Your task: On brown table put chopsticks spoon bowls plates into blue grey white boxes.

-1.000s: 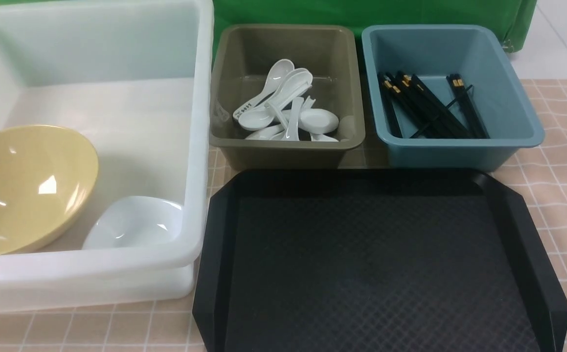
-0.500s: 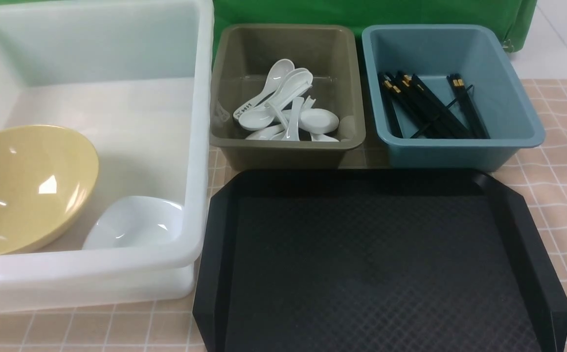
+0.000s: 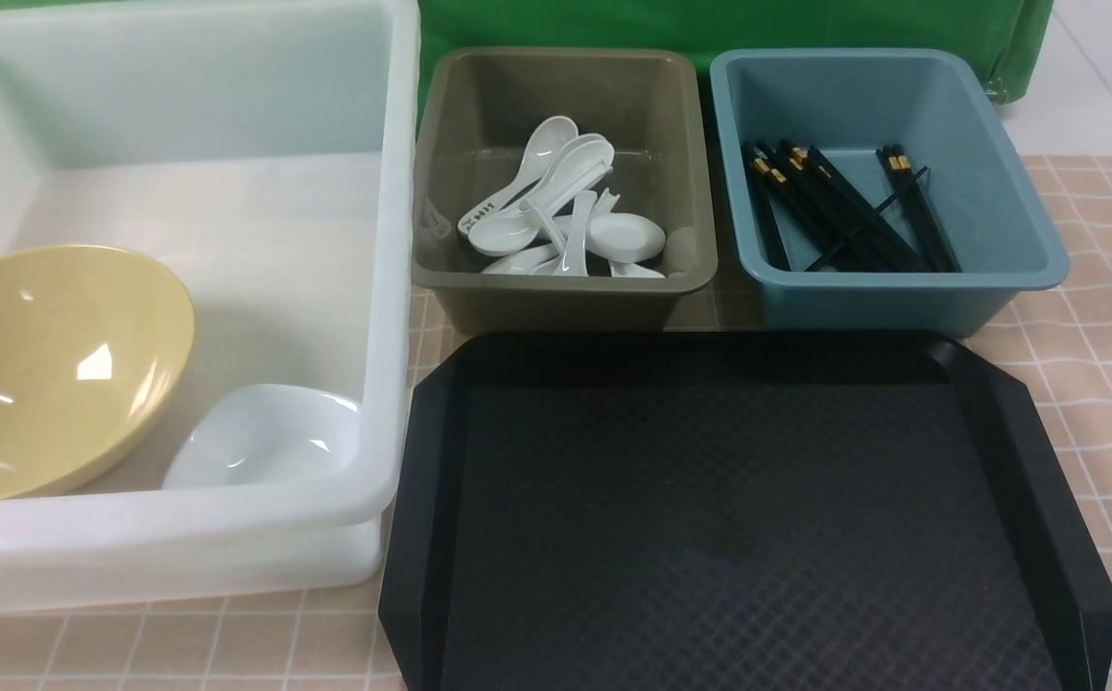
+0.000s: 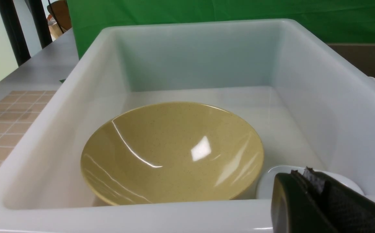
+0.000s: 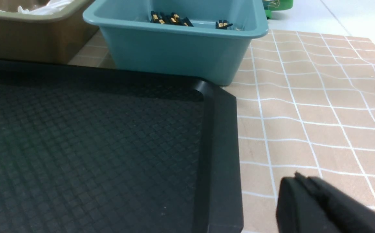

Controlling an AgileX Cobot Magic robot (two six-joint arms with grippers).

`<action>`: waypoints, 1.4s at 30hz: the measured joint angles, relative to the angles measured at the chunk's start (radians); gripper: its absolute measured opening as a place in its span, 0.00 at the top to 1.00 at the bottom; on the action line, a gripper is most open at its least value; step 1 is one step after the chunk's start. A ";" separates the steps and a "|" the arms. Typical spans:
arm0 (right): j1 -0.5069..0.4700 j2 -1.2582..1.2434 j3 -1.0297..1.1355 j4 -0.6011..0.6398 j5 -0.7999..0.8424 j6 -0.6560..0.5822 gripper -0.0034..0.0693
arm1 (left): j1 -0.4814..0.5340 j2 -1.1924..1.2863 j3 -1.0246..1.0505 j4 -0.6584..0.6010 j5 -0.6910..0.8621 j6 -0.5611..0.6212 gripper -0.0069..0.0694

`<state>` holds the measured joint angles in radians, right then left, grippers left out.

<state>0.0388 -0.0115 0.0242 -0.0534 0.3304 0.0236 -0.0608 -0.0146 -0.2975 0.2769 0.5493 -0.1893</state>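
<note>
Left gripper: jaws together, empty.
Right gripper: jaws together, empty.
Black tray: chopsticks at one o'clock.

Bowl in left tub; tray before 2 bins.

The yellow bowl and white spoons are gleaming glossy. The black tray is looking matt, textured; the white tub is showing smooth, milky plastic.
</note>
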 joint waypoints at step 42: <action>0.000 0.000 0.000 0.001 0.001 0.000 0.89 | 0.092 0.000 0.314 -0.291 -0.227 0.097 0.92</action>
<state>0.0388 -0.0115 0.0242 -0.0525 0.3312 0.0236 0.0316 -0.0146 0.0167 -0.0145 0.3225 -0.0921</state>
